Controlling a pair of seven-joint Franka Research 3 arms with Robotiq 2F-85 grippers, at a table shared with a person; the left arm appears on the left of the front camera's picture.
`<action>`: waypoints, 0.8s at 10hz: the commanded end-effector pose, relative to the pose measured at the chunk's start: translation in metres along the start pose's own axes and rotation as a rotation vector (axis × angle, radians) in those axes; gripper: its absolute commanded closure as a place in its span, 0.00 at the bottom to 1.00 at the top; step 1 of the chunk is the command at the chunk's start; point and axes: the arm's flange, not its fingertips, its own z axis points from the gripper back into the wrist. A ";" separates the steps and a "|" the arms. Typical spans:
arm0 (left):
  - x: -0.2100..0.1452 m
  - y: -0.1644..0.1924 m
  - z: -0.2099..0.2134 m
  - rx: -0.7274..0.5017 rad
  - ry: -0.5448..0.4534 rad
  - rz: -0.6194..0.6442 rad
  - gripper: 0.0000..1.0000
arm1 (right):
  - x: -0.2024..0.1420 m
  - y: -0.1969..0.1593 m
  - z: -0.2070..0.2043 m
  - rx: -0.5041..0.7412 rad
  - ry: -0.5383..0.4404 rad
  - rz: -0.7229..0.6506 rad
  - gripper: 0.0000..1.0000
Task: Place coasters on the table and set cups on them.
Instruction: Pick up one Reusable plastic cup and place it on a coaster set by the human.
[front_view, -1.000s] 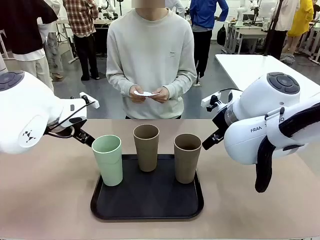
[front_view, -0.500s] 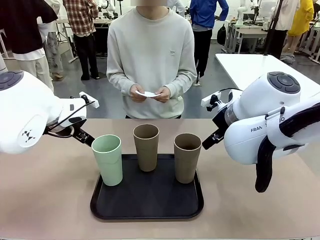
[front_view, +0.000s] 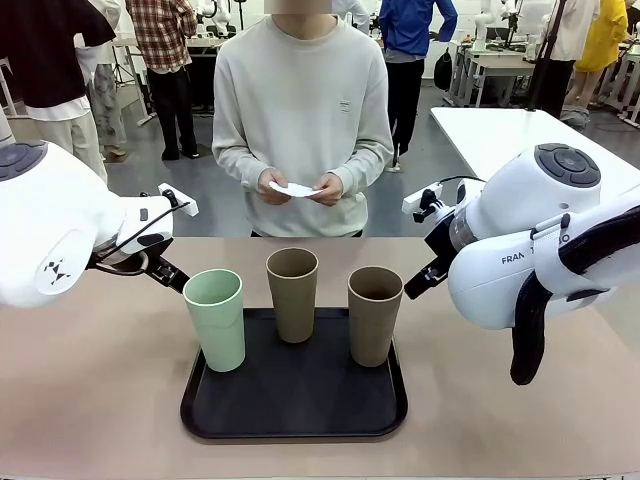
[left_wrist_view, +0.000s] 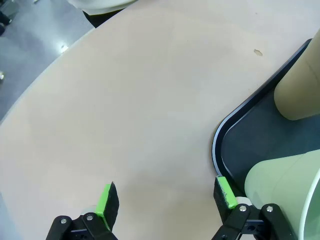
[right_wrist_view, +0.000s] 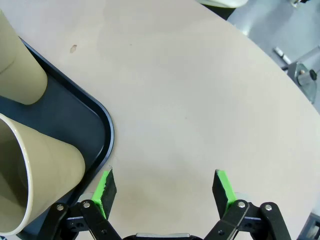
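One green cup (front_view: 214, 318) and two brown cups (front_view: 293, 292) (front_view: 374, 314) stand on one tray (front_view: 295, 398); my left gripper (left_wrist_view: 166, 200) and right gripper (right_wrist_view: 165, 187) hang jaws apart over the table (front_view: 90, 380); the person's hands (front_view: 325, 189) hold white coasters (front_view: 294, 187), count unclear

Three cups (front_view: 293, 295) upright on tray (front_view: 300, 408)

Cropped cups, half-covered coasters
The person's hands (front_view: 325, 189) cover most of the coasters (front_view: 293, 187), count unclear; picture edges crop the mint cup (left_wrist_view: 280, 187) and tan cups (right_wrist_view: 37, 167).
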 end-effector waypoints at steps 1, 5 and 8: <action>0.000 0.000 0.000 0.000 0.000 0.000 0.00 | 0.000 0.000 0.000 0.000 0.000 0.000 0.00; 0.019 0.043 0.036 0.144 -0.055 0.090 0.00 | 0.010 -0.016 0.044 0.015 -0.043 -0.101 0.00; -0.020 0.025 0.107 0.096 0.073 0.021 0.00 | -0.027 0.020 0.129 0.062 0.140 -0.113 0.00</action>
